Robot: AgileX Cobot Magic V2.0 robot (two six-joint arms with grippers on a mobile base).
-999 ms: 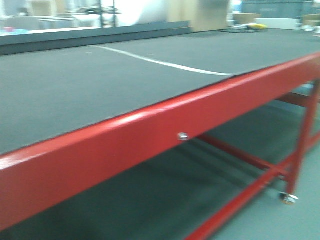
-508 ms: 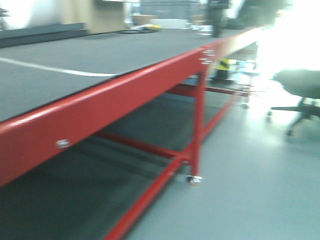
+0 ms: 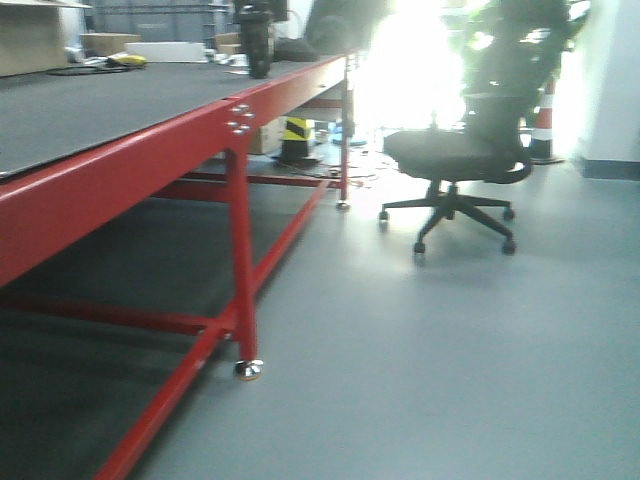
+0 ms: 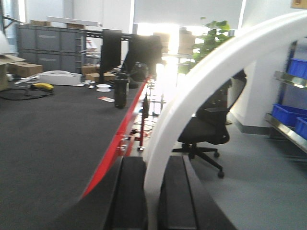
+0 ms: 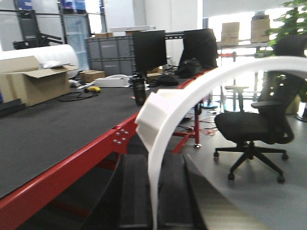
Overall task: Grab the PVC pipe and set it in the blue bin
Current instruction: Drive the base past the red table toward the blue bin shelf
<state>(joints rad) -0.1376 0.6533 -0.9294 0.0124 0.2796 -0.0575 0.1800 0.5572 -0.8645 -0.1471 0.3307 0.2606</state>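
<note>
Left wrist view first: the left gripper (image 4: 152,163) has its black fingers (image 4: 132,191) closed on the PVC pipe (image 4: 168,124), a white curved length that rises from between them and arcs up and away to the right! Over on the right wrist view it's the same story, the right gripper (image 5: 156,160) with its fingers (image 5: 134,191) clamped on a white curved pipe too, a wider socket end showing at the left of the arc; whether both hold one and the same pipe, I cannot tell. To the left runs the long surface (image 3: 60,110), dark grey on top with a red frame, and far along it stands a black bottle (image 4: 120,89) close to the red edge, with dark monitors (image 5: 149,50) behind it and an open cardboard box (image 5: 33,84) at the far left. Out on the grey floor (image 3: 450,350) to the right, a black office chair (image 3: 455,160) sits apart from the surface. And there, at the right edge of the left wrist view, blue bins (image 4: 288,115) sit on a shelf, well apart from the pipe
</note>
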